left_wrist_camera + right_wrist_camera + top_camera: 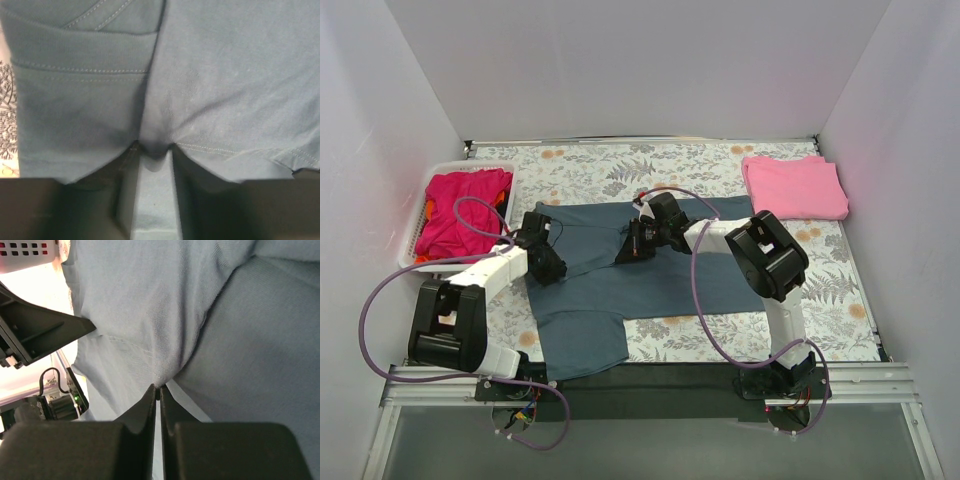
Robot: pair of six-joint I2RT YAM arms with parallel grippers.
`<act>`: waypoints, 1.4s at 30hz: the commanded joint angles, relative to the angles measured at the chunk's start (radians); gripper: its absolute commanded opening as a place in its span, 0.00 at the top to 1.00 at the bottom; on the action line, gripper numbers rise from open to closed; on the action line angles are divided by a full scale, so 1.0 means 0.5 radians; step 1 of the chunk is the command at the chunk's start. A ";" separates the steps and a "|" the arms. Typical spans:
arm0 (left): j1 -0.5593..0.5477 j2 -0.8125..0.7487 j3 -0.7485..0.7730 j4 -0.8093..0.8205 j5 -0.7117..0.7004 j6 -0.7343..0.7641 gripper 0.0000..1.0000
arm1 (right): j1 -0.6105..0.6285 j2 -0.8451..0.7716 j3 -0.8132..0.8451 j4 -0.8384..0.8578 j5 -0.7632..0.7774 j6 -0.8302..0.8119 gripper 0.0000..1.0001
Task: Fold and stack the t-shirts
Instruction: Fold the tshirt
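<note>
Pink shirt (795,187) lay folded at 1 o'clock. Grey shirt (660,275) looked mid-fold, left fingers (550,265) and right fingers (142,412) both clamped on it. Magenta shirts (460,215) waited in basket (420,215), 10 o'clock.

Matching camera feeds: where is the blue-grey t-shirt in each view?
Top external: blue-grey t-shirt spread mid-table between the arms.
Left wrist: fills the frame, bunched in the left pincer.
Right wrist: fills most, pinched in the right pincer.
Shared landmark: white basket, left in top view, top-left corner in right wrist.
</note>
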State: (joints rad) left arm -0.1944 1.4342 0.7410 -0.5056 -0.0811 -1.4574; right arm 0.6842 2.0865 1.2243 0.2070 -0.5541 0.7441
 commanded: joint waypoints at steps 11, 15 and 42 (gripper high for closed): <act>-0.010 -0.159 0.184 -0.240 0.024 0.003 0.99 | 0.012 -0.151 0.049 0.049 -0.030 -0.034 0.94; -0.010 -0.196 0.187 -0.326 0.067 -0.039 0.99 | 0.012 -0.188 0.033 0.031 -0.021 -0.046 0.94; -0.010 -0.285 0.107 -0.424 0.012 -0.086 0.59 | -0.116 -0.436 0.043 -0.598 0.343 -0.598 0.54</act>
State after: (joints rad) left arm -0.1959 1.3334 0.7654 -0.6975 -0.0471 -1.5040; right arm 0.6727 1.9759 1.2251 -0.0048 -0.4870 0.5739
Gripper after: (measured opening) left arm 0.378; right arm 0.451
